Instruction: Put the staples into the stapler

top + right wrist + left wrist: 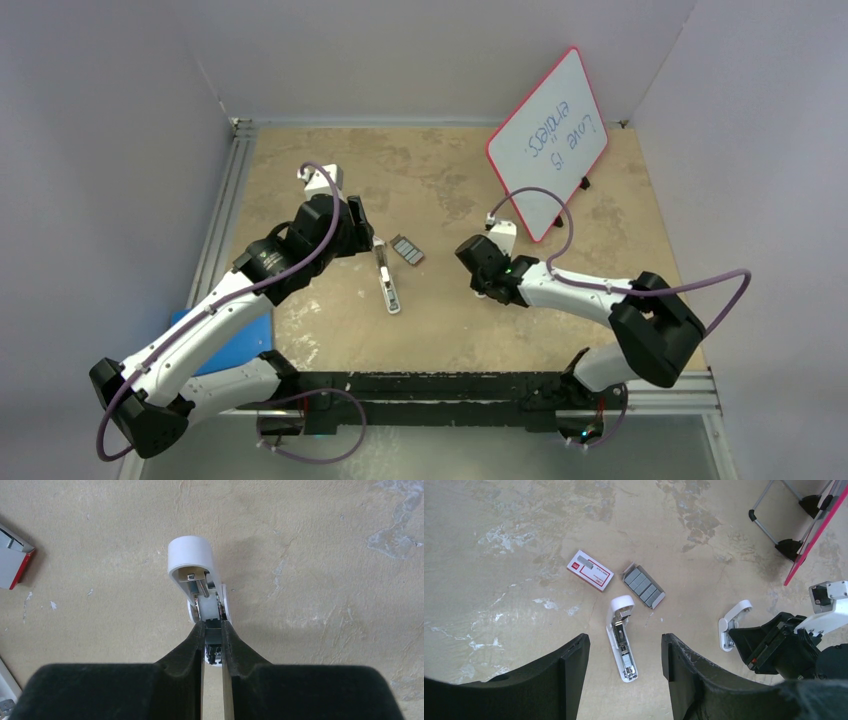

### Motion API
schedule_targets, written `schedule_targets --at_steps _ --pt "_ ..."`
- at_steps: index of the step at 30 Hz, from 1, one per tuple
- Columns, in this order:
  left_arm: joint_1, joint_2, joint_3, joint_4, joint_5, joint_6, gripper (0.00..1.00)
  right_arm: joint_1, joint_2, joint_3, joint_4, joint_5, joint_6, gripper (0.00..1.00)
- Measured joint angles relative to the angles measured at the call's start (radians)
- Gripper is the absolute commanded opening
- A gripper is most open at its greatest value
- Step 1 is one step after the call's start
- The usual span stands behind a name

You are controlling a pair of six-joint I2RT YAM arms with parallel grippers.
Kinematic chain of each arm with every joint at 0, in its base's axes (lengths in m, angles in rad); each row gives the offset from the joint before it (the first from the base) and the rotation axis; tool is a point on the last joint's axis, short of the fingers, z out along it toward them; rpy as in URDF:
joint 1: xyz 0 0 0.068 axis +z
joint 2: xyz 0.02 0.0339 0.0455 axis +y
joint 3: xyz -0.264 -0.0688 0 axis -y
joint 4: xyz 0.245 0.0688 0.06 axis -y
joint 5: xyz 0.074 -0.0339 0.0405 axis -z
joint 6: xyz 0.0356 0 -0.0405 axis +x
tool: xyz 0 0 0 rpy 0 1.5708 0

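The slim white stapler (622,639) lies open on the table, its metal channel facing up; it also shows in the top view (388,282). The grey staples (643,585) sit in their flat tray just beyond its far end, also seen from above (407,249). The red-and-white sleeve (590,570) lies apart, left of the tray. My left gripper (624,644) is open and empty, hovering over the stapler; in the top view it (362,233) is left of the stapler's far end. My right gripper (213,626) is shut on a small strip of grey staples over a shorter, open white stapler (195,560), also visible in the left wrist view (731,625).
A red-framed whiteboard (548,140) on a small easel stands at the back right, its feet (794,545) near the right arm. A blue object (240,340) lies under the left arm. Grey walls enclose the table on three sides.
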Motion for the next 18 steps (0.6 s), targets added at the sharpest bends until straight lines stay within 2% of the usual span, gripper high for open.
schedule_targets --at_steps 18 --pt "0.0 0.003 0.0 0.002 0.0 0.0 0.54 0.023 -0.005 -0.003 0.001 -0.019 -0.002 0.17"
